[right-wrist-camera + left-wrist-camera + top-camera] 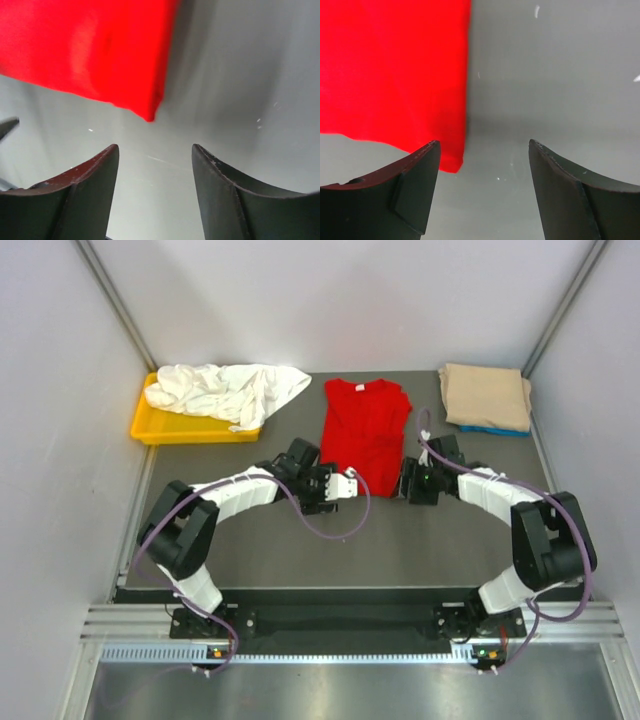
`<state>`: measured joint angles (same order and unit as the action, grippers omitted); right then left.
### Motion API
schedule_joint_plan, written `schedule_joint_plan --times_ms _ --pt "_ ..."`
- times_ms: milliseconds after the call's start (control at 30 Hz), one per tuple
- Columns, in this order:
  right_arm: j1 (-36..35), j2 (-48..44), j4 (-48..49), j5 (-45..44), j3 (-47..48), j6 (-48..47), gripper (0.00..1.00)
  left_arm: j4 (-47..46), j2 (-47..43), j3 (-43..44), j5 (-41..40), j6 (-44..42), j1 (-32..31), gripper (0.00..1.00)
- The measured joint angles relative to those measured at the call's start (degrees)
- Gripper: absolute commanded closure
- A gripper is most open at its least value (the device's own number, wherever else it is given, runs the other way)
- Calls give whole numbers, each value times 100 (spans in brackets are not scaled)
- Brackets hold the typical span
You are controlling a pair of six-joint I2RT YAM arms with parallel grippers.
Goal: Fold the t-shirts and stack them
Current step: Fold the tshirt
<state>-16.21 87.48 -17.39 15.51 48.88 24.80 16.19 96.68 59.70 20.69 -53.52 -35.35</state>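
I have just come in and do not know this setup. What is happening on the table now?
Two robot arms are working on the red t-shirt, which lies in the middle of the table. The left gripper and the right gripper sit at its two near corners, both open and holding nothing. A white t-shirt lies crumpled over the yellow tray at the back left. At the back right, a folded tan t-shirt rests on a blue t-shirt.

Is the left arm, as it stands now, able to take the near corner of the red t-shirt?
Probably yes. Its fingers stand open right beside the corner of the red t-shirt, with only bare table around them and nothing in the way.
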Motion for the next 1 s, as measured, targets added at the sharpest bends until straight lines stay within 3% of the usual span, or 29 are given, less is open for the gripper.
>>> schedule_joint_plan --times_ms 233,267,300,367,400,433,633,767,1000 --pt "22 503 935 466 -271 468 50 -772 437 -131 -286 -369 195 28" --pt "24 564 1067 522 -271 522 53 -883 496 -131 -321 -378 195 29" --pt "26 616 1189 551 -271 573 66 -994 560 -129 -334 -389 195 32" --pt "66 793 1482 608 -271 640 82 -1139 616 -116 -387 -389 195 63" --pt "76 894 1567 662 -271 695 95 -1167 662 -111 -411 -400 195 75" --pt "105 966 1641 721 -271 732 100 -1163 726 -96 -431 -472 192 100" --pt "334 872 1624 883 -433 758 100 -964 778 22 -629 -153 184 100" --pt "293 354 1303 1029 -796 625 100 -645 297 -326 -632 146 157 100" --pt "-481 -1762 337 1266 -2048 820 100 802 -1309 -1130 -551 682 -295 100"
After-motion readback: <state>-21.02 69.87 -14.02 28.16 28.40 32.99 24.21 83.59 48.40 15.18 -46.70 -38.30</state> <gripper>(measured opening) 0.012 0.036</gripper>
